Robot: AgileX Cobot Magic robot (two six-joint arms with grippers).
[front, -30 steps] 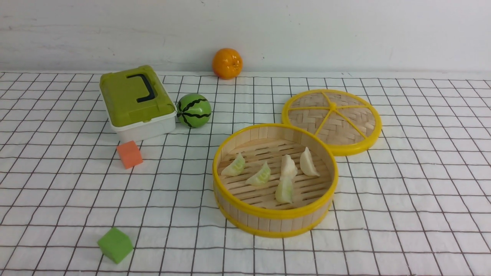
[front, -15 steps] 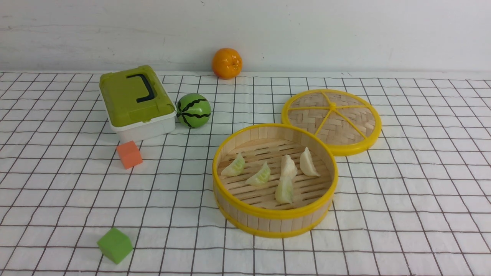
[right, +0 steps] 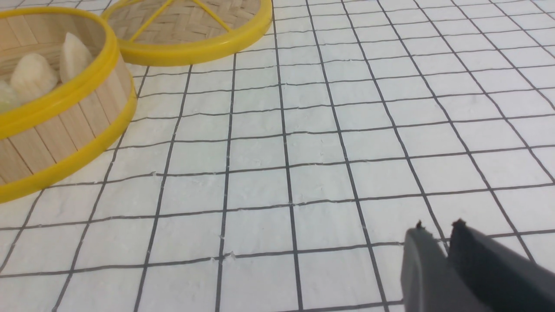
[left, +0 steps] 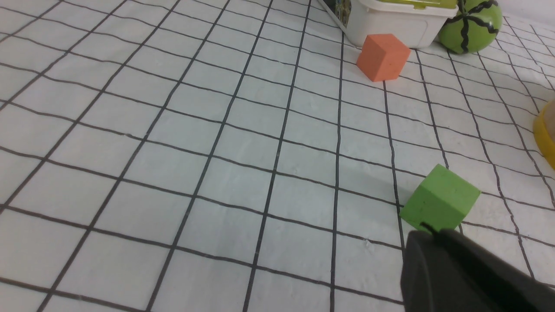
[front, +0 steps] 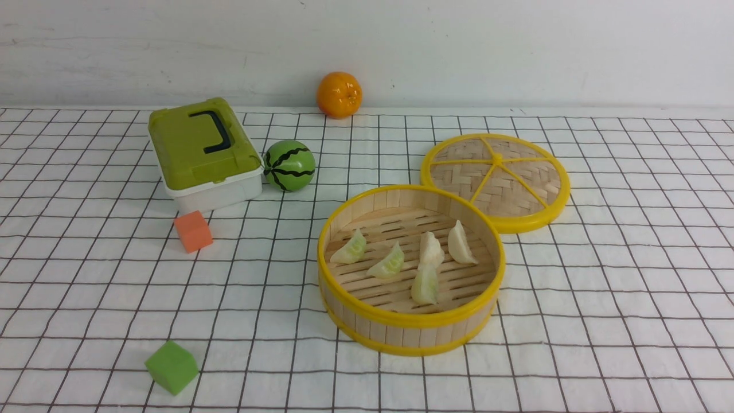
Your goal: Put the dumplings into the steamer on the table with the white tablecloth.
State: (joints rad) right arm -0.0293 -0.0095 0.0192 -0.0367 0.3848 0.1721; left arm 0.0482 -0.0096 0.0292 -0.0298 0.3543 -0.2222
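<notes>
The round bamboo steamer [front: 412, 330] with yellow rims stands right of centre on the white grid tablecloth [front: 602, 287]. Several dumplings [front: 431, 250], cream and pale green, lie on its slatted floor. Neither arm shows in the front view. In the right wrist view the steamer [right: 65, 125] and two cream dumplings [right: 32, 78] sit far off. My right gripper [right: 439, 223] hangs over bare cloth, its tips a narrow gap apart and holding nothing. My left gripper [left: 431, 229] is shut and empty, close to the green cube [left: 440, 201].
The flat woven lid [front: 496, 180] lies behind the steamer, touching its rim. A white box with a green lid [front: 200, 149], a watermelon ball [front: 289, 165] and an orange cube [front: 194, 231] are at the left. An orange [front: 339, 94] is by the wall.
</notes>
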